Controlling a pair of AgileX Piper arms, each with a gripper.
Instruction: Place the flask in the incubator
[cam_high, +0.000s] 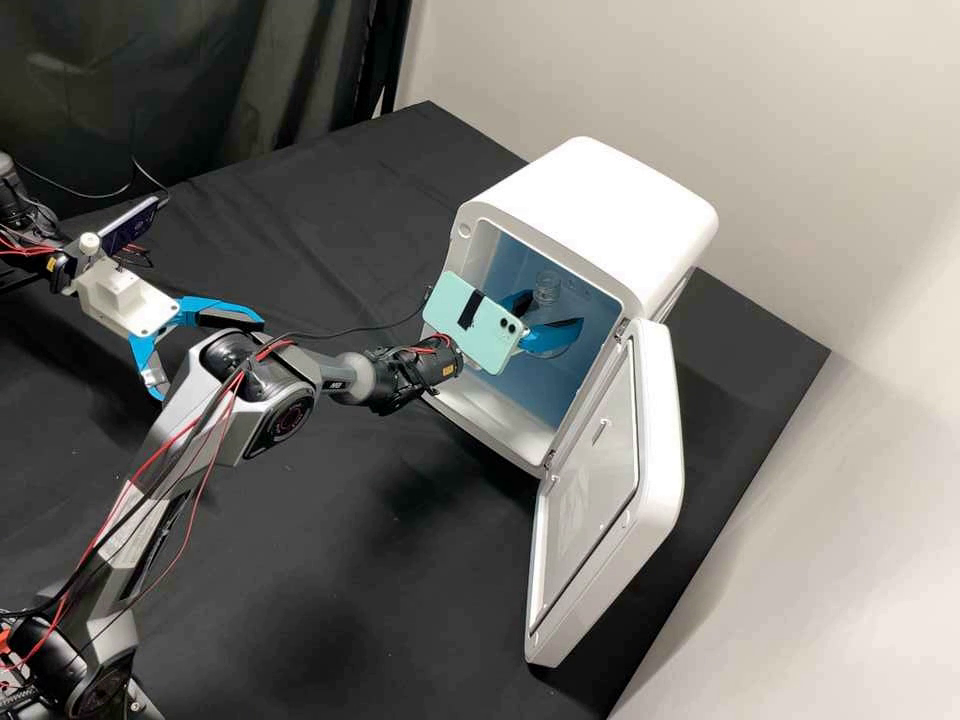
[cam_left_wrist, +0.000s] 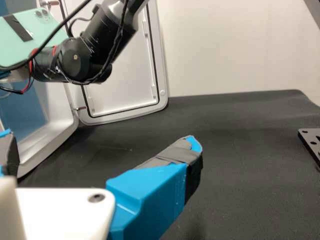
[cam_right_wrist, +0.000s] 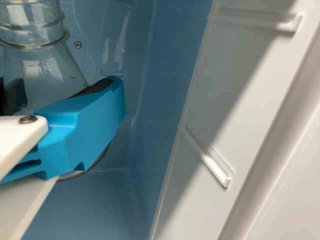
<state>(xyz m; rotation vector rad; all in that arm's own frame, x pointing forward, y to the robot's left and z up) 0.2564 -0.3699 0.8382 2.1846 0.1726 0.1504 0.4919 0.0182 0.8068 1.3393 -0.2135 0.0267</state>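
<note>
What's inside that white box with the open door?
A clear glass flask, held by the right gripper. The mint-green phone on its wrist hides part of the blue interior.

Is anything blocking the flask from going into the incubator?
Nothing visible does. The door hangs open to one side, and the right pincer already holds the flask inside the incubator.
</note>
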